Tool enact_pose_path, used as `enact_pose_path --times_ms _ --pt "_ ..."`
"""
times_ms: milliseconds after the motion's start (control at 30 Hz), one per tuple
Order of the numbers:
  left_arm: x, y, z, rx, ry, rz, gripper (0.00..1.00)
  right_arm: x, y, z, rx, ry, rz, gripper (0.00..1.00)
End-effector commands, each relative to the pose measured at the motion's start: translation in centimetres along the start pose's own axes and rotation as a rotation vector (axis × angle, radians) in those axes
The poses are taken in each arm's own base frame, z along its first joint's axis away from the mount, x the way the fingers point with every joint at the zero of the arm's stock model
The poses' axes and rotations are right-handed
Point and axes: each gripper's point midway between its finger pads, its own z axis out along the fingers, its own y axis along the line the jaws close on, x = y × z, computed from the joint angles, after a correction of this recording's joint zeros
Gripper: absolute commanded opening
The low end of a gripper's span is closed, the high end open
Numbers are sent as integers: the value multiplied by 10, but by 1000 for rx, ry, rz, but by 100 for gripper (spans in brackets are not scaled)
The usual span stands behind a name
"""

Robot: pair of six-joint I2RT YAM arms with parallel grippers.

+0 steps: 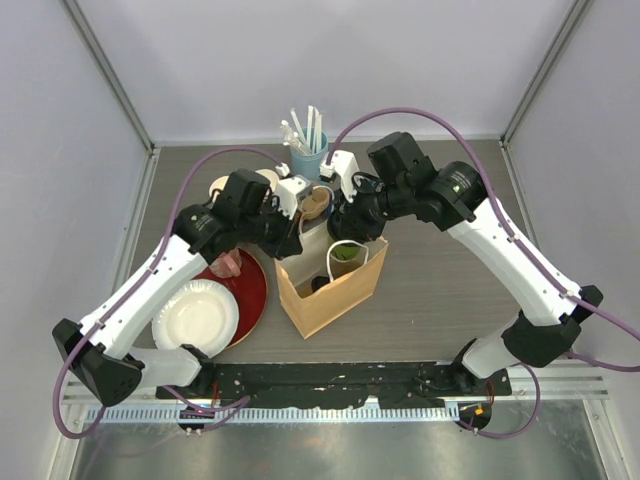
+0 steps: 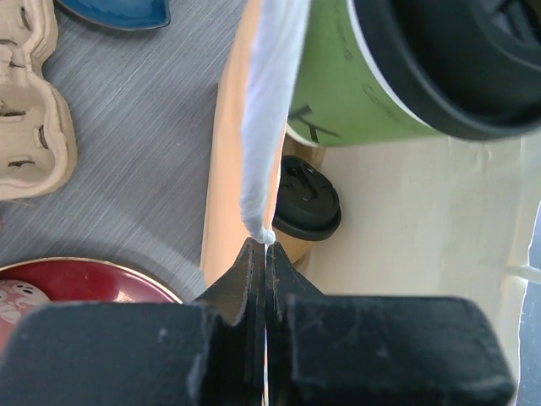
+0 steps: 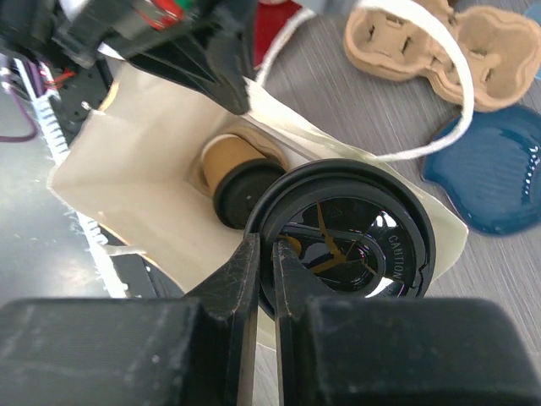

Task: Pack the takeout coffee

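The right gripper point(image 3: 266, 247) was clamped on the rim of the black lid point(image 3: 347, 241) of the green-sided cup point(image 2: 355, 93), which was hung directly beneath the fingers. Just below it the mouth of the paper bag point(image 3: 144, 161) was presented. Deeper, beyond the fingertips, the kraft-brown cup point(image 3: 241, 182) was already lodged lid-up in the bag's bottom. Across the opening, the left gripper point(image 2: 266, 247) was pinched together on the bag's rim, by which that wall was drawn up. Farther out, a pulp cup carrier point(image 3: 423, 42) and a blue dish point(image 3: 494, 165) were seen on the table. Lowering the second cup was judged to be the step in hand. A straight, level descent into the space beside the brown cup was called for, with release only once the bottom was reached.
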Motion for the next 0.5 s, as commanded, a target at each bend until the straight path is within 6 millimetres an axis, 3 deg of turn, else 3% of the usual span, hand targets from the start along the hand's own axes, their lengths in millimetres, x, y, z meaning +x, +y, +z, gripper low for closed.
enact_pose_path --times_ms 0,467 --pt "-2 -3 -8 7 -33 35 0 -2 -15 1 63 -16 -85 1" --pt "-2 -3 -7 7 -34 48 0 38 -23 47 2 84 -178 1"
